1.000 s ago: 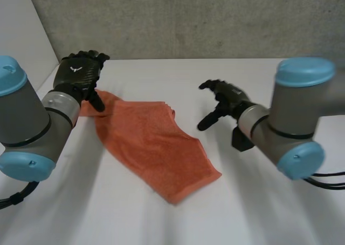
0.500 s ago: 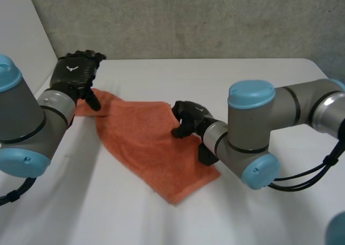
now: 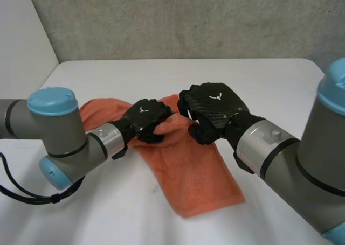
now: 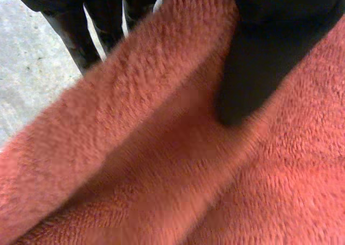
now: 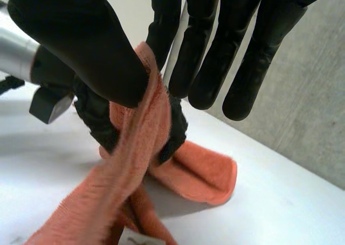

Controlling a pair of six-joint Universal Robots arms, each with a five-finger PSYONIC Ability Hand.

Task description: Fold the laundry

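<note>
An orange towel (image 3: 188,169) lies crumpled on the white table (image 3: 269,78), running from the far left toward the near right. My right hand (image 3: 213,107) is at its far edge near the middle. In the right wrist view its thumb (image 5: 81,35) pinches a raised strip of towel (image 5: 140,137) against one finger, while the other fingers stay straight. My left hand (image 3: 144,118) sits just left of it on the same bunched edge. The left wrist view has a ridge of towel (image 4: 161,148) running between its thumb (image 4: 253,67) and fingers (image 4: 86,35). The left hand (image 5: 97,116) is curled round the cloth.
A grey concrete wall (image 3: 188,19) stands behind the table. Bare table surface lies to the far right and along the near edge (image 3: 108,218). A small white label (image 5: 132,237) pokes from the towel's lower folds.
The left hand swung from the towel's far-left corner to its middle and curled on the cloth. The right hand closed on the far edge and lifted it. The towel bunched and shifted right.
</note>
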